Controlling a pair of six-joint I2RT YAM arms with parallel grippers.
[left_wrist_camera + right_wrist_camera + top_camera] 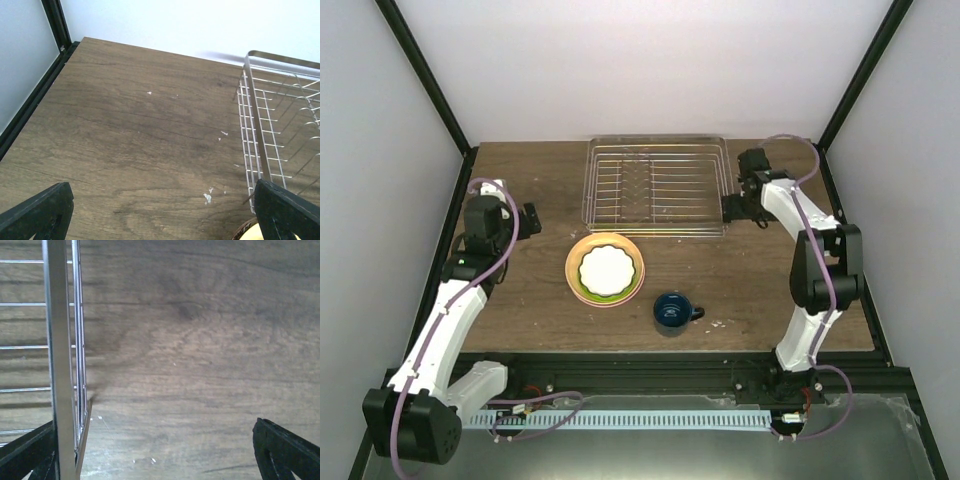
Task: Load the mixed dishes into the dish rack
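The silver wire dish rack [655, 185] stands empty at the back middle of the table. A stack of plates [605, 270] lies in front of it: a white scalloped plate on top, with lime green, orange-yellow and pink rims below. A dark blue mug [672, 312] stands upright to the stack's front right. My left gripper [531, 218] is open and empty, left of the stack and rack. In the left wrist view [160, 220] the rack [265, 125] is to the right. My right gripper [741, 209] is open at the rack's front right corner; the rack's side wall [60, 340] stands by its left finger [25, 455].
Black frame posts rise at the back corners [430, 80]. White walls close in the sides and back. Bare wood table [520, 300] lies to the left of the plates and to the right of the mug. A yellow plate edge [260, 234] shows by the left gripper's right finger.
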